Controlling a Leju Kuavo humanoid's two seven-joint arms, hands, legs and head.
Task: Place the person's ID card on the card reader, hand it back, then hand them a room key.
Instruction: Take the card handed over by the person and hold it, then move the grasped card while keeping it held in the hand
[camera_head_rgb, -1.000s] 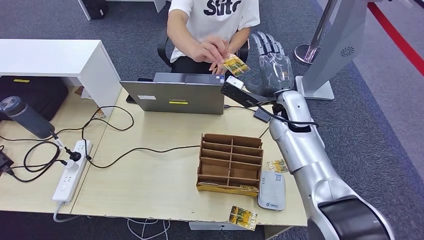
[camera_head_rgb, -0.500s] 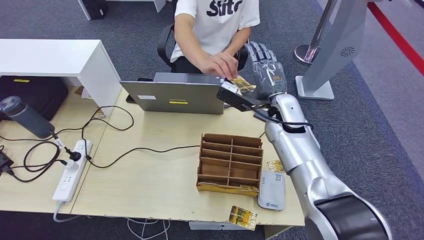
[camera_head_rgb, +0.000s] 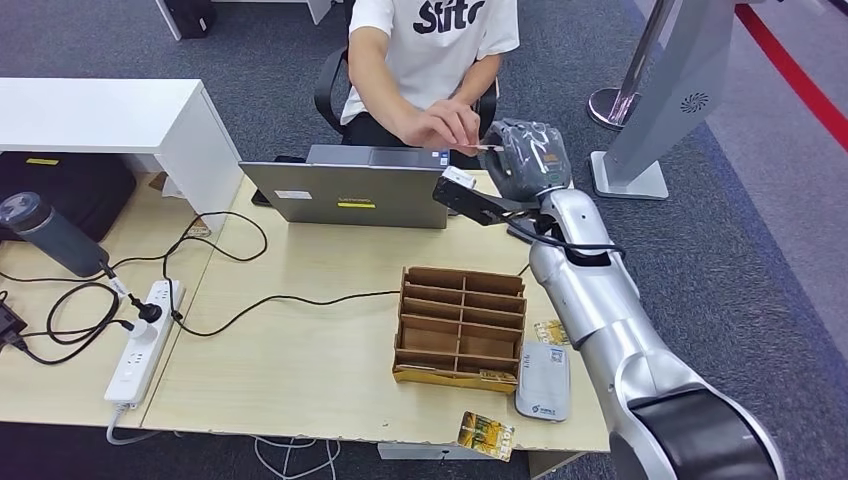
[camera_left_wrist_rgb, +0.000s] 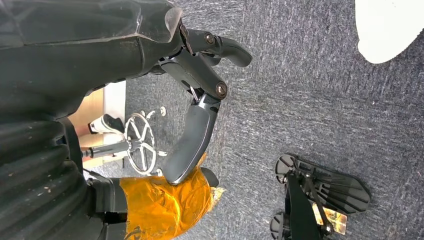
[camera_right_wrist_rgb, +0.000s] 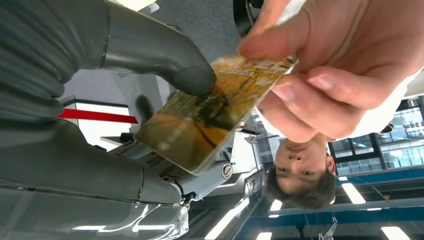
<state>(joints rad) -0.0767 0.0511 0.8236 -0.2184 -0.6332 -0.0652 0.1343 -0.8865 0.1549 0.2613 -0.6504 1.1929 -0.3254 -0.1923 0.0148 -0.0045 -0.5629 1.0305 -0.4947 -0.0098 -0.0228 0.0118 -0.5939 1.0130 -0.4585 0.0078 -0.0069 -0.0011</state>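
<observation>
From the head view the right hand (camera_head_rgb: 527, 152) is a dark, glossy lump raised beyond the far edge of the table (camera_head_rgb: 300, 350), with the card (camera_head_rgb: 489, 148) showing merely as a thin pale sliver between it and the person's hand (camera_head_rgb: 442, 124). The right wrist view shows the same meeting up close: the card (camera_right_wrist_rgb: 215, 112) is a flat glossy rectangle printed in gold and amber, the thick grey thumb (camera_right_wrist_rgb: 165, 60) pressing on one face while the person's fingertips (camera_right_wrist_rgb: 295, 90) pinch the opposite end. So both hold it at once, in the air beside the laptop (camera_head_rgb: 350, 190).

On the pale wooden table stands a brown cardboard organizer (camera_head_rgb: 460, 325) divided into slots. Just beside it lies the card reader (camera_head_rgb: 543, 382), a rounded grey-white slab. A gold card (camera_head_rgb: 486, 435) lies at the near table edge, and another (camera_head_rgb: 552, 332) lies near the reader beside the silver arm.

The left wrist view looks down on rough grey carpet (camera_left_wrist_rgb: 310, 90). The left hand (camera_left_wrist_rgb: 195, 100) hangs there with its dark fingers loosely curved and apart, holding nothing; crinkled orange film (camera_left_wrist_rgb: 167, 205) wraps part of it.
</observation>
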